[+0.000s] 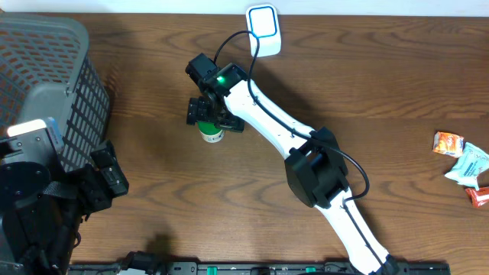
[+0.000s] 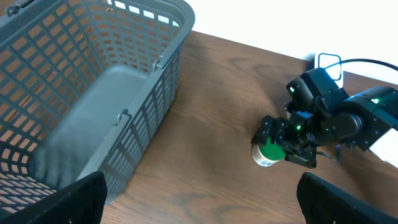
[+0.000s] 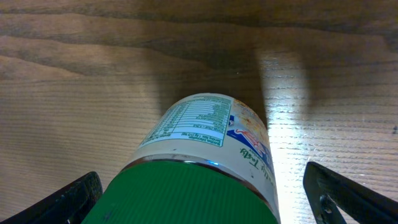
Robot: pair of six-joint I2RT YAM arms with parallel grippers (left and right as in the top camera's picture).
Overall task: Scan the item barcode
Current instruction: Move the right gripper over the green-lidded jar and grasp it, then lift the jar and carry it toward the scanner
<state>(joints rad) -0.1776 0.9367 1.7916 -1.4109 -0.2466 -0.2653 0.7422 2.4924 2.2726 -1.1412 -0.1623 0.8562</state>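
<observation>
The item is a small white-labelled can [image 1: 212, 132] with a green ribbed lid [image 3: 186, 193], standing on the wooden table. A nutrition panel [image 3: 193, 121] faces sideways; no barcode shows. My right gripper [image 3: 211, 208] is open with one finger on each side of the lid end, also seen from above as the right gripper [image 1: 208, 114] and in the left wrist view, over the can [image 2: 266, 152]. The white scanner [image 1: 263, 23] with a blue outline lies at the table's far edge. My left gripper [image 2: 202, 205] is open and holds nothing, raised at the left.
A grey plastic basket [image 1: 46, 84] stands at the left, beside the left arm [image 1: 30, 198]. A black cable [image 1: 229, 42] runs along the right arm. Snack packets [image 1: 458, 156] lie at the right edge.
</observation>
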